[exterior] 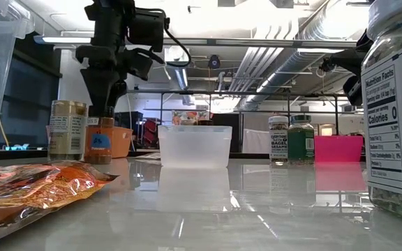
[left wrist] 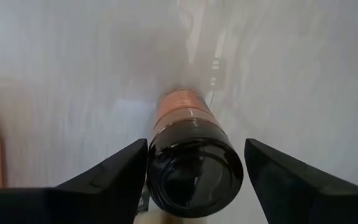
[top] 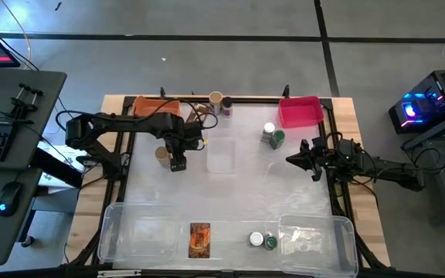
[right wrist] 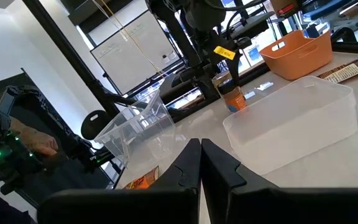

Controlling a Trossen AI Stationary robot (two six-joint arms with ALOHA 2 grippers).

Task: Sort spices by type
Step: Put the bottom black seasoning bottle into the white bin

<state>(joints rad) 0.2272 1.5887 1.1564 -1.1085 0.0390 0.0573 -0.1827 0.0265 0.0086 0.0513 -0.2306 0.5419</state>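
Standing upright on the counter (top: 238,193), toward the back left: a small dark-capped jar (left wrist: 194,168) full of orange-brown spice. Touching nothing but the counter, not lifted yet. Hugged on both sides by the left end effector (top: 178,161), fingers (left wrist: 114,174) apart, one side close against the cap, a little gap on the other. Looks like a grab about to happen.

Just beside it, a tan-capped jar (top: 162,154). Farther back, two more jars (top: 221,102) next to the orange bin (top: 157,106). Near the pink bin (top: 300,112), a white-capped jar (top: 269,129) touching a green-capped jar (top: 276,140). At the front edge, a flat orange packet (top: 199,239) and another pair of small jars (top: 263,241), between big clear tubs (top: 319,232). In the middle, a small clear tub (top: 221,154).

Waiting off at the right side, well away from any jar: the right end effector (top: 309,158), fingers pressed together, holding nothing.

Probably only just started. Nothing seen inside either bin. Nearly all the sorting left to do.
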